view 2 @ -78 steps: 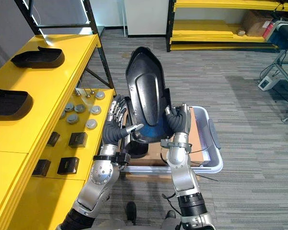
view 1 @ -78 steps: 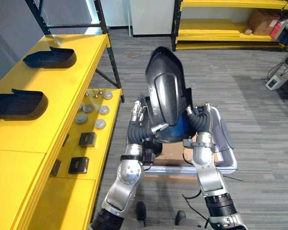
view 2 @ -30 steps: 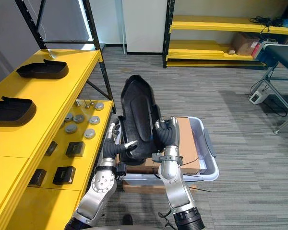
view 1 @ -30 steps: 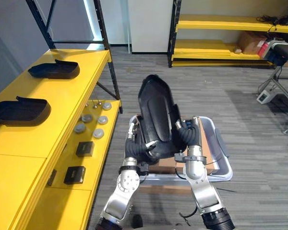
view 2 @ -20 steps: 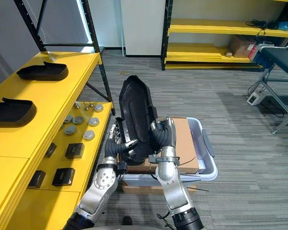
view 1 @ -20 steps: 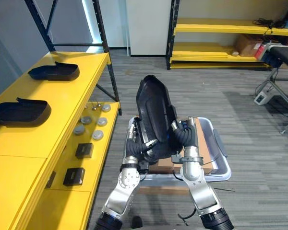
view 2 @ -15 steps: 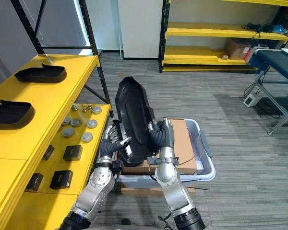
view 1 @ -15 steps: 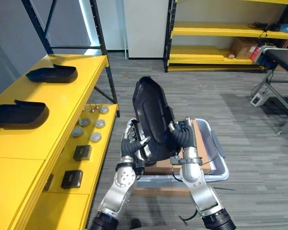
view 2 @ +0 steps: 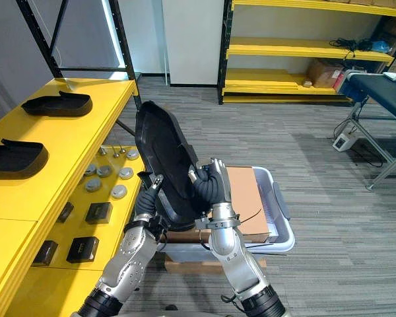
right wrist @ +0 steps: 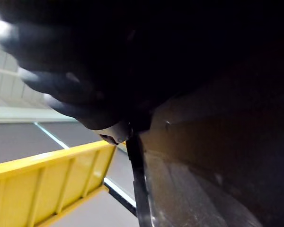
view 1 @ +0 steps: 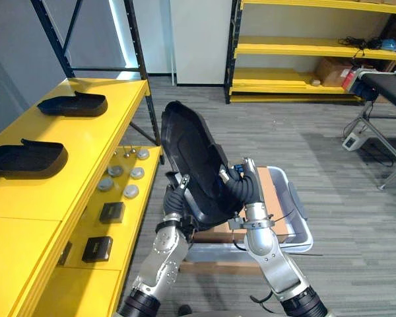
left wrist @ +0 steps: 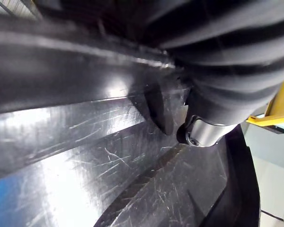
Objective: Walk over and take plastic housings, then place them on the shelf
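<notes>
Black plastic housing (view 2: pixel 162 165) carried tilted beside the yellow shelf (view 2: pixel 66 125), right hand (view 2: pixel 208 188) curled round its edge, left hand (view 2: pixel 147 197) against it, grip unclear; next, probably swing over the shelf's bare top and lower.

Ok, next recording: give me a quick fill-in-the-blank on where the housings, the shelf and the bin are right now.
1. The held housing is carried between ___ hands, the left hand and the right hand.
2. The yellow shelf stands on the robot's ___ side.
3. On its top level lie ___ other housings.
4. Beneath the held housing, the grey bin contains a brown ___ box.

Missing words: both; left; two; cardboard.
</notes>
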